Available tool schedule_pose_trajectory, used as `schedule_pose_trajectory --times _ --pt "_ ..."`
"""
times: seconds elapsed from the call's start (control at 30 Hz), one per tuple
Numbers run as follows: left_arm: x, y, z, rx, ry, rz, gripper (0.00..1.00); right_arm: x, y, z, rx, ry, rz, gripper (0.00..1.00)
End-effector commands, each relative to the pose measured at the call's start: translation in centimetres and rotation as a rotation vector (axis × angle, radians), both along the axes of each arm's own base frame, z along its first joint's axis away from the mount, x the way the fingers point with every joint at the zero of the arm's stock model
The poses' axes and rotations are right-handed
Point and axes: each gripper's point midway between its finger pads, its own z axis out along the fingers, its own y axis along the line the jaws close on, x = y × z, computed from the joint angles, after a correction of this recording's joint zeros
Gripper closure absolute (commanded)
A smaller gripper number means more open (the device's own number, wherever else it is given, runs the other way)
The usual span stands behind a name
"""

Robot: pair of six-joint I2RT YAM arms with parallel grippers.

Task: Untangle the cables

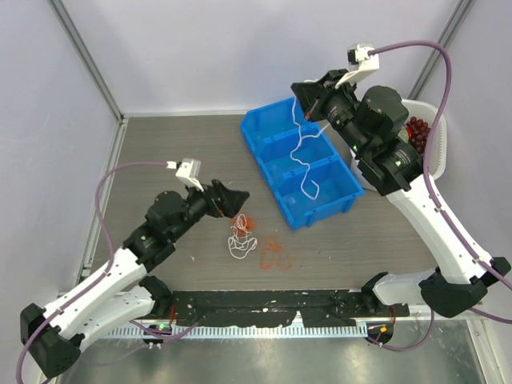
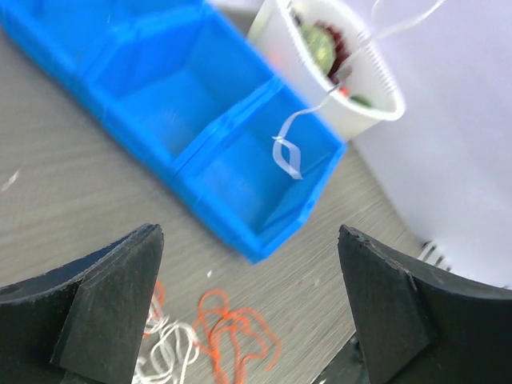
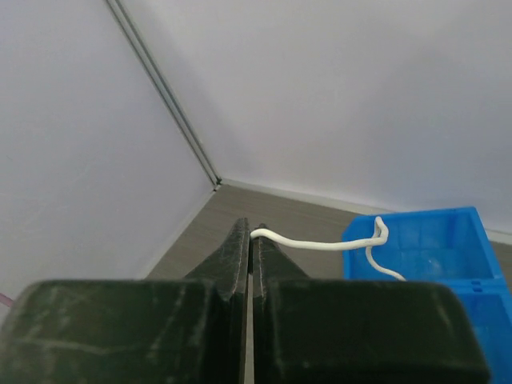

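Note:
My right gripper [image 1: 300, 100] is shut on the upper end of a white cable [image 1: 298, 148] and holds it high over the blue bin [image 1: 264, 120]. The cable's lower end curls in the near compartment. The right wrist view shows the cable [image 3: 320, 242] pinched at the closed tips of my right gripper [image 3: 252, 232]. My left gripper [image 1: 240, 200] is open and empty above a small tangle of a second white cable [image 1: 238, 244] and an orange-red cable [image 1: 274, 252] on the table. In the left wrist view both lie below my left gripper [image 2: 248, 236]: orange-red cable [image 2: 236, 328], white cable [image 2: 172, 352]. I cannot pick out a pinkish cable.
The blue bin [image 2: 200, 120] has three compartments and stands at the middle back. A white basket [image 1: 436, 120] with dark red things in it stands right of the bin, behind my right arm. Grey walls close the table at the back and left.

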Motion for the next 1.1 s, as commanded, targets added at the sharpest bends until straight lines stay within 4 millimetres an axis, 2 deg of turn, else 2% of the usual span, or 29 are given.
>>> schedule_pose_trajectory --times 0.0,0.03,0.07,0.1,0.13,0.17,0.27,0.37,0.4,0.43,0.47,0.5,0.57,0.67,0.73,0.77,0.8,0.83,0.87,0.9,0.93,0.97,1.03,1.07 --pt "-0.9 0.2 5.1 0.017 -0.003 -0.027 0.04 -1.5 -3.1 1.0 0.044 -0.049 -0.060 0.99" --pt "-0.8 0.4 5.9 0.027 -0.005 -0.021 0.03 -1.5 -3.8 0.9 0.051 -0.054 -0.079 0.99" --pt "-0.6 0.5 7.0 0.036 -0.012 -0.013 0.02 -1.0 -3.9 -0.5 0.036 -0.031 -0.092 0.99" --pt "-0.5 0.4 7.8 0.052 -0.017 -0.016 0.00 -0.9 -4.5 -0.7 0.038 -0.029 -0.114 0.99" --pt "-0.3 0.4 9.0 0.072 -0.031 -0.018 0.00 -0.5 -4.5 -2.2 0.018 -0.004 -0.122 0.99" --pt "-0.1 0.2 9.8 0.096 -0.036 -0.026 0.00 -0.4 -4.9 -2.5 0.021 0.000 -0.139 0.99" --pt "0.3 0.0 14.1 0.150 -0.097 -0.049 0.00 0.1 -5.3 -5.5 -0.010 0.050 -0.157 0.99" --pt "0.7 -0.6 15.0 0.217 -0.138 -0.092 0.00 -0.2 -5.7 -7.1 -0.018 0.075 -0.167 0.99" --pt "1.0 -0.6 15.0 0.235 -0.156 -0.089 0.00 0.0 -5.8 -8.3 -0.027 0.097 -0.176 0.99" --pt "1.3 -0.6 14.7 0.249 -0.165 -0.084 0.00 -0.1 -6.0 -8.5 -0.022 0.102 -0.181 0.99" --pt "1.4 -0.5 14.4 0.255 -0.173 -0.080 0.00 0.0 -6.0 -9.8 -0.028 0.127 -0.183 0.99" --pt "1.9 -0.1 13.8 0.269 -0.171 -0.045 0.01 -0.1 -6.0 -10.3 -0.028 0.132 -0.183 0.99" --pt "2.2 0.0 12.9 0.275 -0.177 -0.032 0.00 0.3 -6.0 -13.6 -0.057 0.190 -0.193 0.99" --pt "2.3 0.2 11.7 0.285 -0.197 -0.025 0.00 0.8 -6.2 -17.0 -0.057 0.266 -0.207 0.99" --pt "2.5 0.4 10.1 0.322 -0.213 -0.023 0.00 0.9 -6.1 -19.7 -0.058 0.329 -0.212 0.99" --pt "2.8 0.8 9.6 0.336 -0.211 -0.003 0.00 0.7 -6.0 -22.0 -0.065 0.380 -0.214 0.99" --pt "3.0 1.0 8.9 0.360 -0.201 0.007 0.01 0.5 -6.0 -23.2 -0.072 0.407 -0.216 0.99" --pt "3.1 1.2 8.4 0.386 -0.195 0.010 0.00 0.2 -6.4 -25.7 -0.085 0.461 -0.231 0.98" --pt "3.2 1.5 8.1 0.409 -0.193 0.018 0.00 0.0 -6.5 -26.8 -0.098 0.483 -0.235 0.96" --pt "3.4 1.8 7.9 0.422 -0.194 0.034 0.00 -0.6 -6.9 -29.4 -0.131 0.537 -0.246 0.85" --pt "3.6 2.0 7.9 0.431 -0.193 0.051 0.00 -0.9 -7.3 -31.0 -0.155 0.571 -0.260 0.80" --pt "3.8 2.1 7.9 0.437 -0.194 0.057 0.00 -1.4 -7.7 -32.4 -0.182 0.617 -0.274 0.70" --pt "3.9 2.1 7.5 0.446 -0.191 0.056 0.00 -2.1 -8.0 -33.6 -0.214 0.666 -0.274 0.60" --pt "3.9 2.0 7.3 0.450 -0.189 0.053 0.00 -2.4 -7.9 -33.6 -0.215 0.671 -0.262 0.54"
